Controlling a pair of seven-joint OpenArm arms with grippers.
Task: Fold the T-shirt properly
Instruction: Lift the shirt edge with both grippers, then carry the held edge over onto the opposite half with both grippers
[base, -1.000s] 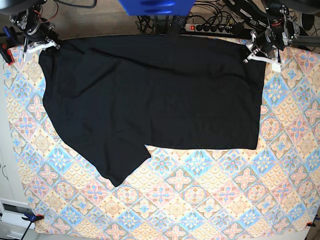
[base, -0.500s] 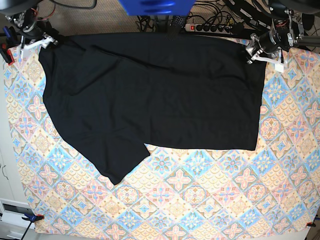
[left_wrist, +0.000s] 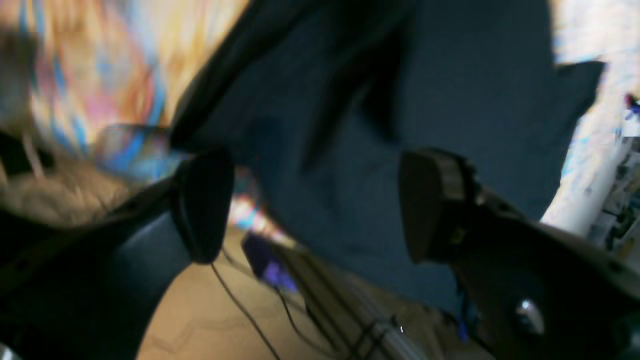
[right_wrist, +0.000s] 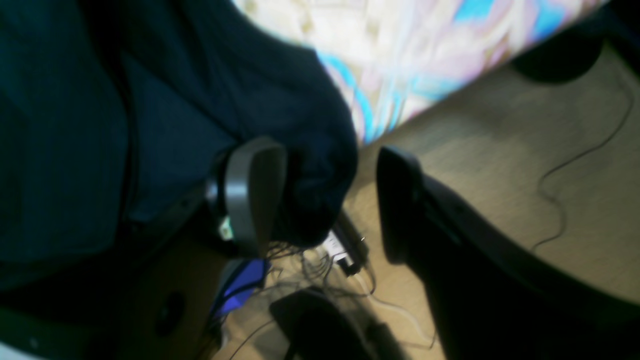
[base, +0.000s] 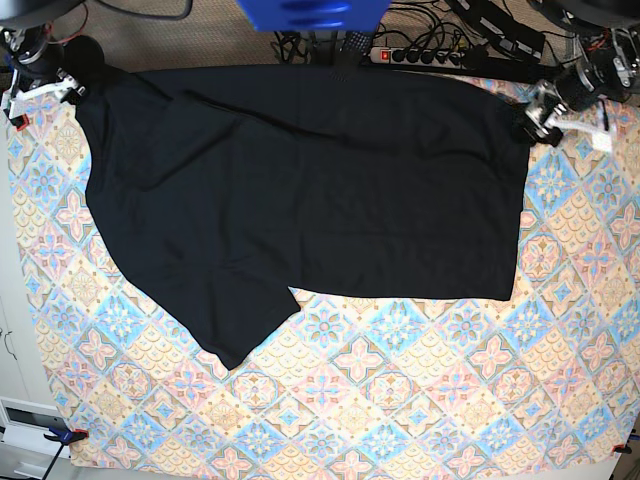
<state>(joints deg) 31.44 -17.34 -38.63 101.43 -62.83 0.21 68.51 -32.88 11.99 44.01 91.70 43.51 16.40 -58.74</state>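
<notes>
T-shirt (base: 300, 190), black, lies flat across the far half of the patterned tablecloth (base: 420, 400), one sleeve pointing toward the near edge. I see the left gripper (left_wrist: 315, 205) spread wide beside the shirt's far corner; the right gripper (right_wrist: 330, 200) is likewise spread, with bunched fabric between its fingers, unpinched.

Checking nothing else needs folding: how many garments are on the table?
1: the T-shirt, spread across the table's far half on the patterned cloth. Nothing shows beneath it.

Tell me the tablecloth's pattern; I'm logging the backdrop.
The tablecloth has a tile-like diamond pattern of flowers in peach, blue and pink, clearest in the base view.
</notes>
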